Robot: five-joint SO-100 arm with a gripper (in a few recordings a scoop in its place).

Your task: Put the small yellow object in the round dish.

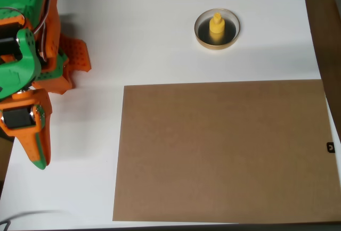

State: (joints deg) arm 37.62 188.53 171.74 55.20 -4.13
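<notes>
The small yellow object (216, 26) stands upright inside the round dish (202, 35), a shallow dish with a tan rim and dark inside, on the white table at the upper middle of the overhead view. My green and orange arm is folded at the far left edge. Its gripper (40, 159) points toward the bottom of the picture, far from the dish. The fingers lie together in one tapered tip with nothing between them.
A large brown board (224, 151) lies flat over the lower middle and right of the white table (149, 29). A dark strip with a small black clip (331, 147) runs along the right edge. The arm's orange base (74, 55) sits at the upper left.
</notes>
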